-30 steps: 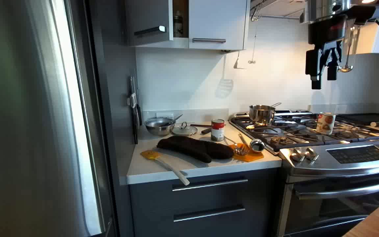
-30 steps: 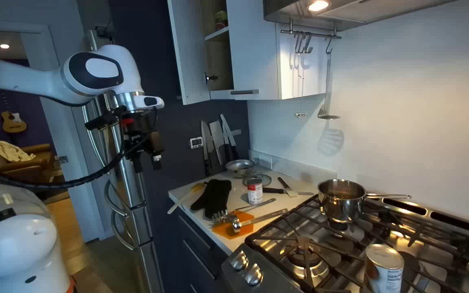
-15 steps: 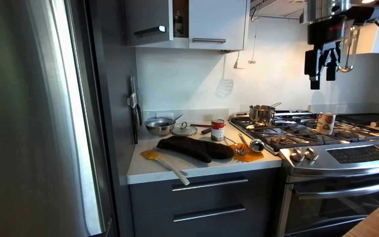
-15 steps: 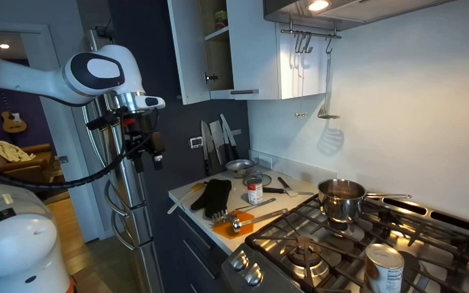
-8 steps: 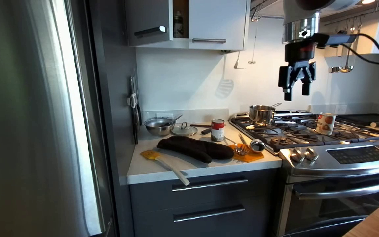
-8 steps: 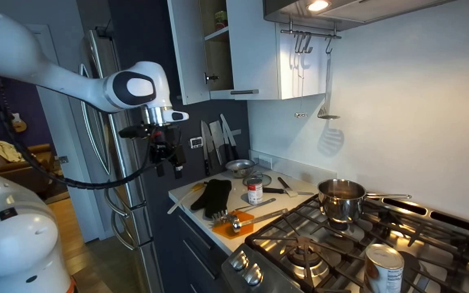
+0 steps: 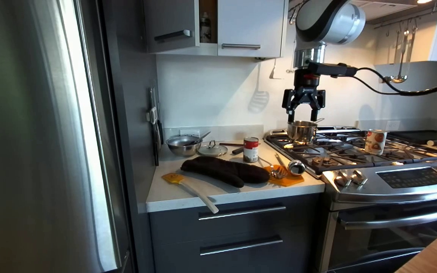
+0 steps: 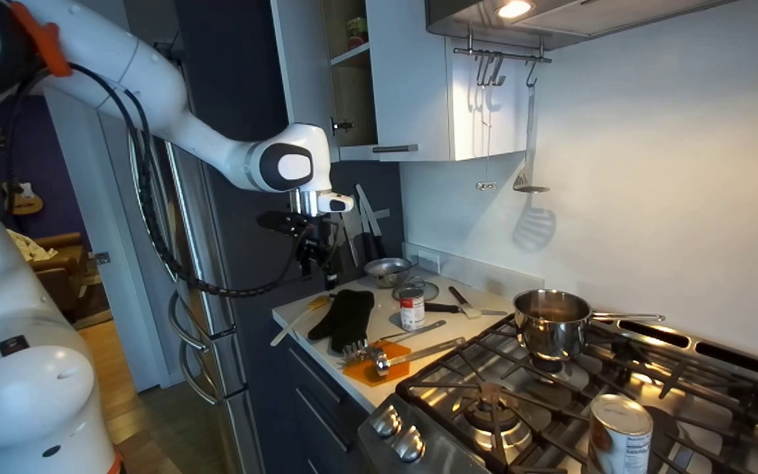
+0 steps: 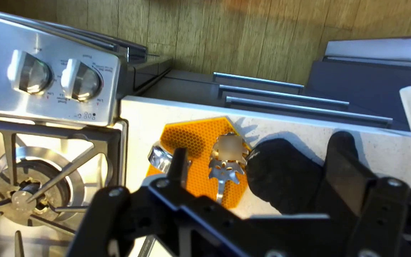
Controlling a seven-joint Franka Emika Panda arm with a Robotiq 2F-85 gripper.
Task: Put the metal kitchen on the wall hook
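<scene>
Two metal kitchen utensils lie on the orange mat [image 7: 286, 181]: a toothed spoon [image 9: 224, 175] and a small ladle [image 7: 296, 167]. Both also show in the wrist view, the ladle's cup [image 9: 160, 159] partly behind a finger. The task line does not tell which utensil is meant. Metal hooks [image 8: 491, 71] hang from the rail [image 8: 504, 55] under the range hood. A slotted spatula [image 8: 529, 145] hangs on one hook. My gripper [image 7: 302, 116] is open and empty, pointing down above the counter. In the wrist view its fingers stand apart over the mat and the black mitt.
A black oven mitt [image 7: 224, 170], a can [image 7: 250, 149], a bowl [image 7: 182, 145] and a glass lid [image 7: 212, 149] are on the counter. A pot [image 8: 550, 322] and a second can [image 8: 620, 431] stand on the stove. A cabinet door [image 8: 313, 85] stands open above.
My gripper has moved down and toward the counter: leftward in an exterior view, rightward in an exterior view facing the hooks. It stays open. The utensils have not moved.
</scene>
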